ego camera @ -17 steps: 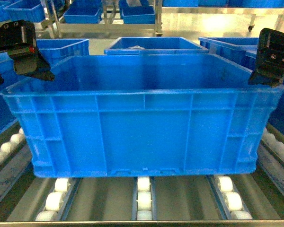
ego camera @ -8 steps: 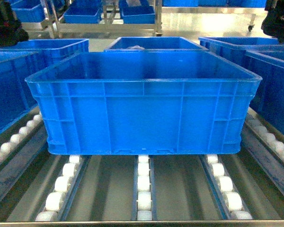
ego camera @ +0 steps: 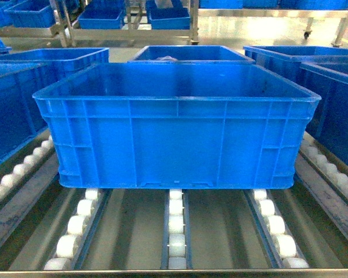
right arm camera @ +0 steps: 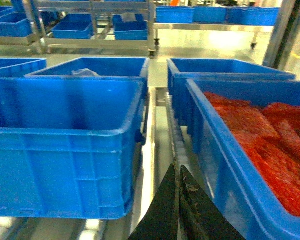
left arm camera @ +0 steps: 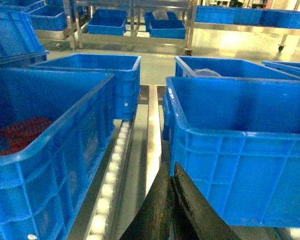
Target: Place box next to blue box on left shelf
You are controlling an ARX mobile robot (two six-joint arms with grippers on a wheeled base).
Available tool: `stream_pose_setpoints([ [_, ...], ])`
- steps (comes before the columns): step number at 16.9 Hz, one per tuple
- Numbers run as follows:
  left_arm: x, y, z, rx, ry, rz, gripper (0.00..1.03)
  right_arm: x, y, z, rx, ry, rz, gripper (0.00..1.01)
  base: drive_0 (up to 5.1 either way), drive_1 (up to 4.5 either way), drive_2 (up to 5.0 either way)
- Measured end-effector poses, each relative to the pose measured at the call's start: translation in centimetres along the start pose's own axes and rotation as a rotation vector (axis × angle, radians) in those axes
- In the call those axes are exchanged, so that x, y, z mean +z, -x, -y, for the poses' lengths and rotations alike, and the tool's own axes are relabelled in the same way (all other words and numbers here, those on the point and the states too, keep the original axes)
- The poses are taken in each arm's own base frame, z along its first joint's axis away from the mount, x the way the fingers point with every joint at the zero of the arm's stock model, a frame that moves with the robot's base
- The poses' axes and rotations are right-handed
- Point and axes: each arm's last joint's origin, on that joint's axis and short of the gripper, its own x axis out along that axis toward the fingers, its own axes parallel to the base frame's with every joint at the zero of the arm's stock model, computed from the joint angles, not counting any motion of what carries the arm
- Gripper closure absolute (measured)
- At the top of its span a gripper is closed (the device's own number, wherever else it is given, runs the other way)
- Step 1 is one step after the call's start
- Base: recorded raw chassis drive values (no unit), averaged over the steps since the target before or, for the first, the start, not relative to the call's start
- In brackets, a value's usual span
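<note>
The box (ego camera: 174,133), a big empty bright-blue crate, rests on the white roller tracks of the left shelf (ego camera: 175,231) in the middle of the head view, with nothing holding it. A blue box (ego camera: 11,110) stands close on its left, with a narrow gap between them. No gripper shows in the head view. In the left wrist view my left gripper (left arm camera: 171,166) is shut and empty, held up in front of the box (left arm camera: 240,150) and that left crate (left arm camera: 40,150). My right gripper (right arm camera: 177,166) is shut and empty too, just right of the box (right arm camera: 65,150).
A blue crate (right arm camera: 255,150) full of red pieces stands on the right, and the left crate holds some red pieces too. More blue crates (ego camera: 188,53) sit behind on the rollers. Beyond a strip of floor, steel racks (ego camera: 127,23) carry further crates.
Both grippers left the box's upper corners, rose and went out of the head view. The box rolled a little farther back and now stands still.
</note>
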Motion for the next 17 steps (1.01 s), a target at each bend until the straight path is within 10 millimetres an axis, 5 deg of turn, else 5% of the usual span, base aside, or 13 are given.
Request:
stream_pose_setpoints([
  [4, -0.8, 2.8, 0.0, 0.0, 0.0, 0.001, 1.02, -1.0, 2.9, 0.4, -0.016, 0.0, -0.003, 1.0, 0.0, 0.0, 0.0],
  [13, -2.4, 3.9, 0.0, 0.0, 0.0, -0.035, 1.02, -1.8, 4.1, 0.3, -0.016, 0.0, 0.02, 1.0, 0.0, 0.0, 0.0],
  [17, -1.5, 4.8, 0.0, -0.001, 0.0, 0.017, 1.02, -2.2, 5.0, 0.3, -0.016, 0.0, -0.004, 1.0, 0.0, 0.0, 0.0],
])
